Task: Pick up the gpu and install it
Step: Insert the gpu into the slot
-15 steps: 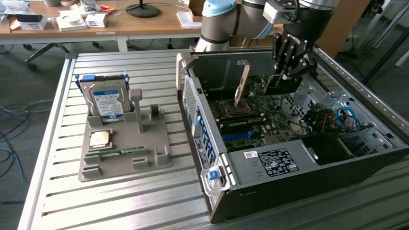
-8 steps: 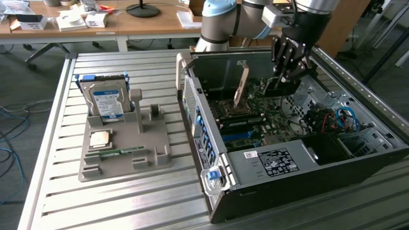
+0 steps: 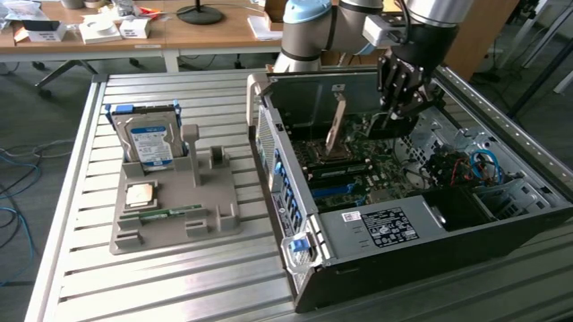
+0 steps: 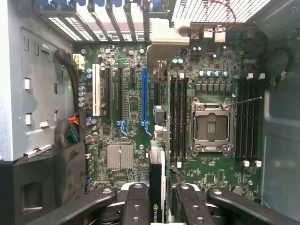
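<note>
There is 1 open dark-grey metal computer case with 1 green motherboard. On the board are 1 silver-framed square processor socket, 1 silver finned heatsink, 1 long white slot, 1 long blue slot and what look like 8 narrow black memory slots (4 each side of the socket). There is 1 black-fingered gripper and 1 thin dark gpu. There is 1 grey moulded plastic tray with 1 silver blue-labelled hard drive, 1 small green memory stick and 1 tan square chip.

Wooden desks behind, grey floor, loose cables, slatted metal worktable
</note>
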You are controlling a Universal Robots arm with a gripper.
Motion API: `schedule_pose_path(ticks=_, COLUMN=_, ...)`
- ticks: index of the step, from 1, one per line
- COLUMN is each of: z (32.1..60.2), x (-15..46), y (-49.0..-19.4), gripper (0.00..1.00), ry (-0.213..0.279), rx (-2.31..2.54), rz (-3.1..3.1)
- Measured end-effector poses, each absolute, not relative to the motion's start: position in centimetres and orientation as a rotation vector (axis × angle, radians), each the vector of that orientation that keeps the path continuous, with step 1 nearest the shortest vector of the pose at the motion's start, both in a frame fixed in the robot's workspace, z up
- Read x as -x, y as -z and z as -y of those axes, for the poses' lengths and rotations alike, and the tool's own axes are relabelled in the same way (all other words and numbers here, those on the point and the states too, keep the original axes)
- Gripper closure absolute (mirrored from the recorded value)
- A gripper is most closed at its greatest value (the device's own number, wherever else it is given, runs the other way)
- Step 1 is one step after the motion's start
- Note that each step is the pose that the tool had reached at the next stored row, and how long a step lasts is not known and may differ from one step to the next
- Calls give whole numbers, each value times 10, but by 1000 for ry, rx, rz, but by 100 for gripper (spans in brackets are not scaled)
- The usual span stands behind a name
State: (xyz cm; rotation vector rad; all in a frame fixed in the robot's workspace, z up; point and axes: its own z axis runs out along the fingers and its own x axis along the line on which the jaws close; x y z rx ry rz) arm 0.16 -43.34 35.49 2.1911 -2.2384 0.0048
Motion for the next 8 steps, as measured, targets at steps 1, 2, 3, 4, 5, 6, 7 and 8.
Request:
schedule_pose_path(ticks=1, z=433, x=-1, y=-355, gripper=74, ry=-7, rx=-2192, rz=2239)
schedule_pose_path(ticks=2, z=433, x=-1, y=-354, gripper=74, ry=-8, rx=-2193, rz=2241)
schedule_pose_path(ticks=3, z=433, x=0, y=-354, gripper=74, ry=-9, rx=-2195, rz=2243)
schedule_pose_path(ticks=4, z=433, x=0, y=-354, gripper=74, ry=-10, rx=-2196, rz=2244)
schedule_pose_path(ticks=5, z=433, x=0, y=-354, gripper=74, ry=-10, rx=-2196, rz=2244)
schedule_pose_path(ticks=6, z=433, x=0, y=-354, gripper=74, ry=-10, rx=-2197, rz=2244)
schedule_pose_path(ticks=7, z=433, x=0, y=-353, gripper=74, ry=-10, rx=-2197, rz=2244)
schedule_pose_path(ticks=8, z=433, x=0, y=-352, gripper=74, ry=-10, rx=-2196, rz=2244)
